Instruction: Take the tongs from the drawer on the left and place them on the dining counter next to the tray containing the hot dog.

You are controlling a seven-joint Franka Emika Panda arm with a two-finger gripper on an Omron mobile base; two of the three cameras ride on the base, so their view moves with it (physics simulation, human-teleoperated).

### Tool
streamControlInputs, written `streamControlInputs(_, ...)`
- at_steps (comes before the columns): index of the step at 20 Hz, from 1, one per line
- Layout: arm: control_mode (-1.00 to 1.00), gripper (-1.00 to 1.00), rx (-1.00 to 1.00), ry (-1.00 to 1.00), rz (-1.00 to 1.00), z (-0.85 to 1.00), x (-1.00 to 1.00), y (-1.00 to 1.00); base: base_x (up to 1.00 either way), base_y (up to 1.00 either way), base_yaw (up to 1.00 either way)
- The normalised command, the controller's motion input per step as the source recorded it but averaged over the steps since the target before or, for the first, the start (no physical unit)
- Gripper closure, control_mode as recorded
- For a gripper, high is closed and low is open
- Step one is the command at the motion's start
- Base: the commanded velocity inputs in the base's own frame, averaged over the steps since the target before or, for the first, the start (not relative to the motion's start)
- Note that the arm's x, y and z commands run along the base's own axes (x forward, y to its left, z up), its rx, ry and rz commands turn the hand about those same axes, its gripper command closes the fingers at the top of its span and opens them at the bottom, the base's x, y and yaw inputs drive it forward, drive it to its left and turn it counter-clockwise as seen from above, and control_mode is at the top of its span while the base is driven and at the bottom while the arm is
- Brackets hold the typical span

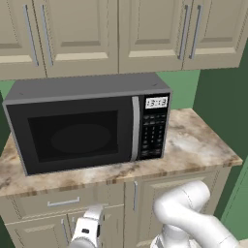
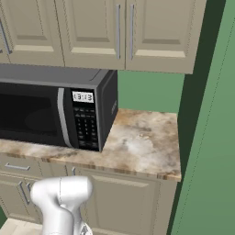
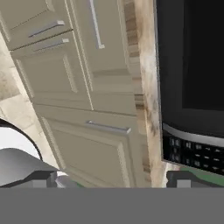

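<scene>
A white Franka arm faces a closed bank of beige cabinets under a marble worktop [image 1: 193,140] carrying a black microwave [image 1: 87,126], with the tongs it has been sent for nowhere to be seen; they are presumably inside the shut drawer [image 1: 58,202]. That drawer sits directly below the worktop's front edge at its left end, beneath the microwave, its short silver bar handle [image 1: 63,202] lying horizontal, parallel to the worktop edge.

In the left base view the arm's wrist rises just below and a little to the right of that handle, close to the cabinet front but not touching it. The hand camera is rolled roughly a quarter turn, so the worktop edge runs up the picture and the drawer handle [image 3: 95,24] appears near the top as an almost upright bar. From the gripper [image 3: 112,180] the handle therefore lies ahead and well apart, towards the left end of the worktop.

The gripper's two dark fingertips [image 3: 41,178] stand at the far sides of the hand view, spread about as wide as they go, with nothing between them and nothing in contact. By this evidence the opening pull on the drawer has not begun, and the approach to the handle looks to be the step in hand.
</scene>
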Motion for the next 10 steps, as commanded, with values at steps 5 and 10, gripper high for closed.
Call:
streamControlInputs(5, -1.00, -1.00, -0.08, -0.03, 0.13, -0.14, -0.01, 0.14, 0.00, 0.00, 0.00)
streamControlInputs(10, -1.00, -1.00, 0.00, -0.08, 0.10, -0.34, 0.27, 0.74, 0.00, 0.00, 0.00)
